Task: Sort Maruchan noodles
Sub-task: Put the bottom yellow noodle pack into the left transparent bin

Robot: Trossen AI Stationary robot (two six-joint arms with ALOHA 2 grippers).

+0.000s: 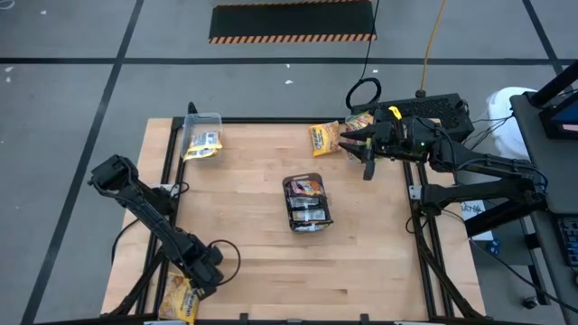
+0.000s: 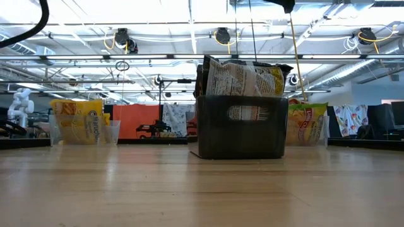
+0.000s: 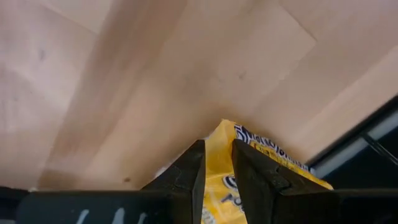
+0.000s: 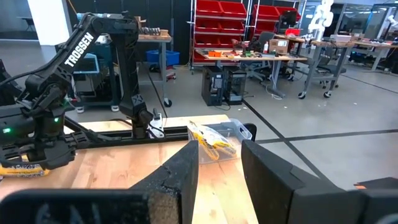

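Note:
One yellow Maruchan noodle packet lies at the table's near left corner. My left gripper [image 3: 219,163] points steeply down over it, open, one finger on either side of the corner of the yellow packet [image 3: 222,134]. A dark tray [image 1: 307,219] in the middle of the table holds brown packets [image 1: 305,188] standing on edge. A clear tub [image 1: 200,122] at the far left holds yellow packets [image 1: 202,144]. An orange packet [image 1: 325,138] sits at the far right. Beside it my right gripper [image 1: 348,143] hangs level and open, holding nothing. My left gripper has the yellow packet's corner [image 3: 222,134] in the gap between its two fingers, which come slanting down from above. The packet lies flat at the table's edge. I cannot tell whether the fingers touch it.
The black frame rail [image 3: 354,149] runs along the table's edge close to the left gripper. Another packet [image 1: 359,122] lies under the right arm at the far right. Bare wood stretches between the tray and the near edge [image 1: 298,289].

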